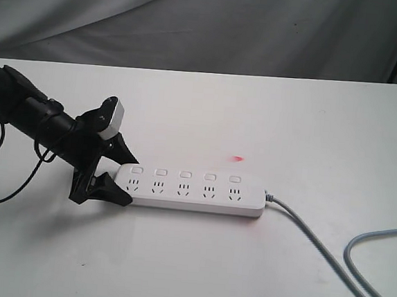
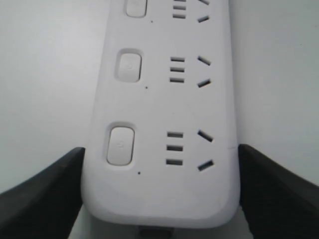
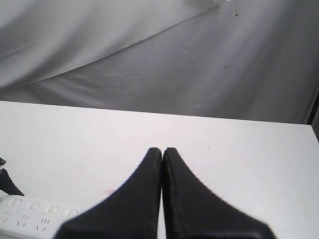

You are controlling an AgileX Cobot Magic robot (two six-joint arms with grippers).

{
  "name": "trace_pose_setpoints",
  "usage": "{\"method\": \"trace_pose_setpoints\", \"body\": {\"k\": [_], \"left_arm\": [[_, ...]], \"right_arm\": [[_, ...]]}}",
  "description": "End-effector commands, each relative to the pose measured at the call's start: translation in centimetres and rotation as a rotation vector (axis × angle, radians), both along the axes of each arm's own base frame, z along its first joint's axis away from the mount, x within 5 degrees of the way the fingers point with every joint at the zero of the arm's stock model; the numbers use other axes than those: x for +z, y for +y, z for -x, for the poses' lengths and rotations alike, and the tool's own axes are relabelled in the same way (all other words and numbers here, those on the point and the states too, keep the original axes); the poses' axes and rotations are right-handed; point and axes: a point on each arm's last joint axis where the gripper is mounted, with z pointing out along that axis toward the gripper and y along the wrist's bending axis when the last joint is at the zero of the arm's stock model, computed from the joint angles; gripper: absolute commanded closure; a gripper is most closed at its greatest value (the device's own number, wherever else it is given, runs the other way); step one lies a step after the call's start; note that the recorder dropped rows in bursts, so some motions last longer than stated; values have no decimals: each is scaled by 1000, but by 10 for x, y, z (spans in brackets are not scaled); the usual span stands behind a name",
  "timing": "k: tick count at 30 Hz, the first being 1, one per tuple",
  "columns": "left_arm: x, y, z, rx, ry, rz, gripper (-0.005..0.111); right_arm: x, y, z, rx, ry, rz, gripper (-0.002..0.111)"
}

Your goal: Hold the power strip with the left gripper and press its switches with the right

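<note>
A white power strip point(image 1: 191, 188) lies on the table point(image 1: 312, 124), its left end clasped across the width by the left gripper point(image 1: 126, 178). The right gripper point(image 3: 162, 149) — pinched shut, empty — is seen only from its own wrist. The grey cable point(image 1: 315, 243) is cut off at the picture's edge.

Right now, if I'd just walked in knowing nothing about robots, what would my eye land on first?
Probably the long white power strip lying across the middle of the white table, with its grey cable snaking off to the right. Next, the black left claw, clasping the strip's left end between its two fingers. The right claw hangs shut above the table, away from the strip, touching nothing.
</note>
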Motion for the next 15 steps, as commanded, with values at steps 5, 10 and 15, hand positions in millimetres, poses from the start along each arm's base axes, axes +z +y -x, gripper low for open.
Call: {"method": "trace_pose_setpoints", "body": {"k": [5,10,15], "left_arm": [[-2,-1,0,6,-8,-10,67],[-2,-1,0,6,-8,-10,67],[-2,-1,0,6,-8,-10,67]], "right_arm": [[-70,2,34,-23,-26,3,108],[-109,4,55,-27,-40,12,108],[-135,5,63,-32,-100,26,108]]}}
